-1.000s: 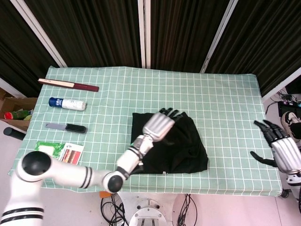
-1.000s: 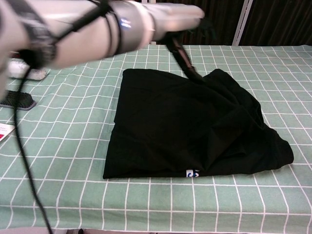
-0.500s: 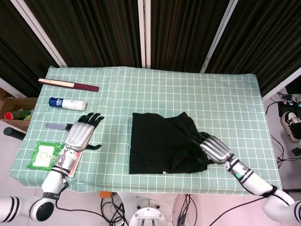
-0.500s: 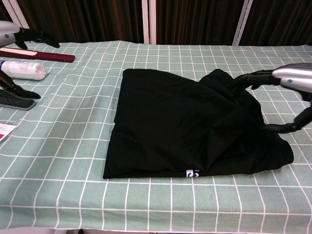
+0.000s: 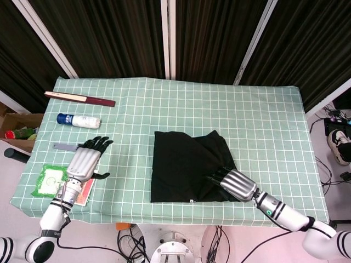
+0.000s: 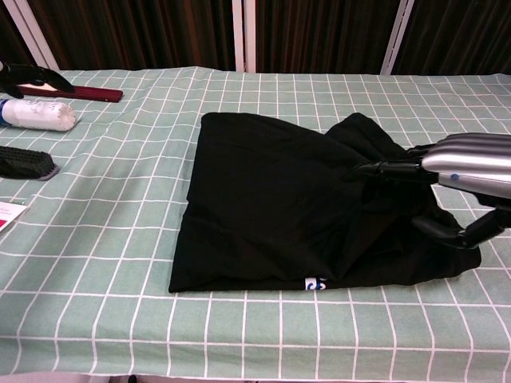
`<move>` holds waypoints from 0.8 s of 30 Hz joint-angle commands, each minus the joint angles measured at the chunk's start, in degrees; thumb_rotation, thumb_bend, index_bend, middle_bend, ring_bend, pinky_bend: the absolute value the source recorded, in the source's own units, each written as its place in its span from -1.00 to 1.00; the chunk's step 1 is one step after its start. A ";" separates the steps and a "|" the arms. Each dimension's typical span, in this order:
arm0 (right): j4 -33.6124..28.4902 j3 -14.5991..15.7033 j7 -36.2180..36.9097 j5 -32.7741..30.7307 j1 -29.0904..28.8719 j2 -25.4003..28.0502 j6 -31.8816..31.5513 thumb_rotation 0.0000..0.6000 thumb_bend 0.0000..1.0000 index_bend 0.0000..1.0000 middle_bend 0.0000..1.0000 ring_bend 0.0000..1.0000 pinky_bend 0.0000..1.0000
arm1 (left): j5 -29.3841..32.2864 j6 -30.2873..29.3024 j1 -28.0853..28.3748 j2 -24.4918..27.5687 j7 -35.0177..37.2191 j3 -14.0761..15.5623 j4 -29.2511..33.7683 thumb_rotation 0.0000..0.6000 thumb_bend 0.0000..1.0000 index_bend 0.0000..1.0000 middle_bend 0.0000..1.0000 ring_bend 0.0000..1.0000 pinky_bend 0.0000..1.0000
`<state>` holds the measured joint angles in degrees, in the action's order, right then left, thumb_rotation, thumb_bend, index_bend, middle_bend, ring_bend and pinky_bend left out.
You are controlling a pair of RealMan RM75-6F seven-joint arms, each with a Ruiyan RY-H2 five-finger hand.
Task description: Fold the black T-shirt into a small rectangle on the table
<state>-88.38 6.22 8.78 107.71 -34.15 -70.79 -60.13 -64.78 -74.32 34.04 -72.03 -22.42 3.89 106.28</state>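
Bright, even, seemingly overhead light; faint shadows, both views sharp

Curtained lab: cables [image 5: 131,241] underfoot

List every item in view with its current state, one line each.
black T-shirt: partly folded, right side bunched, flat on the table.
right robot hand: fingers extended over the shirt's right edge, gripping nothing visible.
left robot hand: open, away from the shirt.
white bottle: lying on its side.
black comb: lying flat.
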 commanded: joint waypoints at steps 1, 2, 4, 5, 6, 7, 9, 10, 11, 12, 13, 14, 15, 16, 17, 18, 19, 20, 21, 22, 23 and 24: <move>1.17 3.86 -1.33 2.07 4.40 3.28 -5.76 1.00 0.18 -0.75 -0.44 -0.45 -0.57 | -0.25 1.36 -0.08 -0.97 -0.28 -0.81 -0.62 0.81 -0.81 -0.71 -0.79 -0.84 -0.65; 1.36 4.35 -1.52 1.77 4.85 3.44 -5.68 1.00 0.18 -0.75 -0.44 -0.44 -0.57 | -0.19 1.76 -0.06 -1.24 -0.45 -1.04 -0.76 0.81 -0.81 -0.71 -0.79 -0.84 -0.65; 2.21 5.33 -1.71 1.06 5.52 3.14 -4.79 1.00 0.18 -0.75 -0.44 -0.44 -0.56 | 0.00 2.63 0.02 -1.79 -0.87 -1.57 -1.00 0.82 -0.81 -0.71 -0.79 -0.84 -0.65; 2.75 5.72 -1.53 0.71 5.76 2.76 -4.32 1.00 0.19 -0.75 -0.44 -0.44 -0.56 | 0.12 2.99 0.04 -1.93 -1.09 -1.77 -1.02 0.82 -0.81 -0.71 -0.79 -0.84 -0.65; 3.30 6.15 -1.55 0.42 5.90 2.49 -3.61 1.00 0.19 -0.75 -0.44 -0.44 -0.56 | 0.21 3.27 0.06 -2.06 -1.30 -1.98 -1.01 0.81 -0.81 -0.71 -0.79 -0.84 -0.65; 4.09 6.47 -2.09 0.16 6.20 2.09 -3.19 1.00 0.19 -0.75 -0.44 -0.44 -0.56 | 0.16 3.50 0.03 -2.27 -1.45 -2.27 -1.06 0.82 -0.81 -0.71 -0.79 -0.84 -0.65; 5.62 6.65 -3.54 0.18 6.92 1.34 -3.68 1.00 0.19 -0.75 -0.44 -0.44 -0.56 | 0.05 3.75 -0.06 -2.55 -1.69 -2.63 -1.28 0.85 -0.81 -0.71 -0.79 -0.84 -0.65; 6.38 6.60 -4.29 0.01 7.49 0.94 -4.31 1.00 0.18 -0.75 -0.45 -0.44 -0.56 | 0.11 3.92 -0.15 -2.62 -1.86 -2.84 -1.31 0.88 -0.82 -0.71 -0.79 -0.84 -0.65; 6.63 6.39 -4.33 -0.19 7.88 0.69 -5.09 1.00 0.15 -0.75 -0.45 -0.44 -0.56 | 0.12 3.98 -0.24 -2.67 -1.92 -3.01 -1.33 0.89 -0.82 -0.71 -0.79 -0.84 -0.65; 6.71 6.06 -3.94 -0.32 8.20 0.52 -6.15 1.00 0.09 -0.75 -0.45 -0.44 -0.56 | 0.18 4.05 -0.35 -2.68 -1.96 -3.18 -1.38 0.90 -0.82 -0.71 -0.79 -0.84 -0.65; 6.68 5.39 -2.96 -0.56 8.58 0.42 -7.97 1.00 0.02 -0.75 -0.45 -0.44 -0.56 | 0.32 4.16 -0.49 -2.57 -2.01 -3.38 -1.35 0.91 -0.81 -0.71 -0.79 -0.84 -0.65; 6.61 4.73 -2.17 -0.67 8.82 0.45 -9.61 1.00 -0.07 -0.75 -0.45 -0.44 -0.56 | 0.34 4.17 -0.64 -2.42 -1.89 -3.54 -1.24 0.92 -0.81 -0.71 -0.79 -0.84 -0.65; 6.53 3.95 -1.24 -0.79 9.00 0.55 -11.37 1.00 -0.13 -0.75 -0.44 -0.44 -0.56 | 0.33 4.07 -0.86 -2.25 -1.67 -3.71 -1.14 0.93 -0.81 -0.71 -0.79 -0.84 -0.65; 6.35 2.70 0.01 -1.21 9.15 0.73 -13.53 1.00 -0.21 -0.73 -0.44 -0.45 -0.54 | 0.24 3.83 -1.24 -1.97 -1.32 -3.87 -1.02 0.96 -0.81 -0.71 -0.79 -0.84 -0.65; 6.08 1.62 0.76 -1.76 9.12 0.91 -14.79 1.00 -0.28 -0.69 -0.44 -0.45 -0.51 | 0.08 3.59 -1.57 -1.76 -0.94 -3.98 -0.95 0.96 -0.81 -0.71 -0.79 -0.84 -0.65; 5.71 0.43 1.47 -2.44 8.92 1.07 -15.72 1.00 -0.31 -0.67 -0.43 -0.45 -0.49 | -0.17 3.30 -1.92 -1.57 -0.49 -4.09 -0.93 0.98 -0.81 -0.71 -0.79 -0.84 -0.65; 4.94 -1.33 2.05 -4.16 8.46 1.32 -15.89 1.00 -0.34 -0.63 -0.41 -0.45 -0.46 | -0.53 2.90 -2.41 -1.34 0.11 -4.19 -1.01 0.99 -0.81 -0.71 -0.79 -0.84 -0.65; 4.06 -2.59 1.99 -5.83 7.84 1.72 -14.94 1.00 -0.35 -0.60 -0.39 -0.45 -0.45 | -0.73 2.66 -2.76 -1.15 0.52 -4.26 -1.08 0.99 -0.81 -0.71 -0.79 -0.84 -0.65; 2.90 -4.59 1.64 -8.31 6.76 2.06 -13.39 1.00 -0.35 -0.57 -0.37 -0.45 -0.45 | -1.05 2.39 -3.20 -0.96 1.16 -4.37 -1.20 1.00 -0.81 -0.71 -0.79 -0.84 -0.65; 2.41 -6.23 1.07 -10.40 5.85 2.03 -11.98 1.00 -0.35 -0.55 -0.36 -0.46 -0.45 | -1.35 2.20 -3.54 -0.84 1.66 -4.41 -1.31 1.00 -0.82 -0.71 -0.79 -0.84 -0.65; 2.03 -7.72 0.15 -12.61 4.83 1.96 -10.08 1.00 -0.34 -0.53 -0.35 -0.46 -0.45 | -1.64 1.98 -3.89 -0.75 2.07 -4.43 -1.44 1.00 -0.82 -0.71 -0.79 -0.84 -0.65; 1.75 -9.10 -0.85 -14.63 3.65 1.83 -8.00 1.00 -0.31 -0.51 -0.35 -0.46 -0.45 | -2.01 1.79 -4.21 -0.67 2.38 -4.38 -1.59 1.00 -0.82 -0.71 -0.79 -0.84 -0.65</move>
<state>-84.56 1.36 9.26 99.29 -27.46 -69.28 -73.55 -66.46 -72.26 30.12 -72.88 -20.38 -0.44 104.87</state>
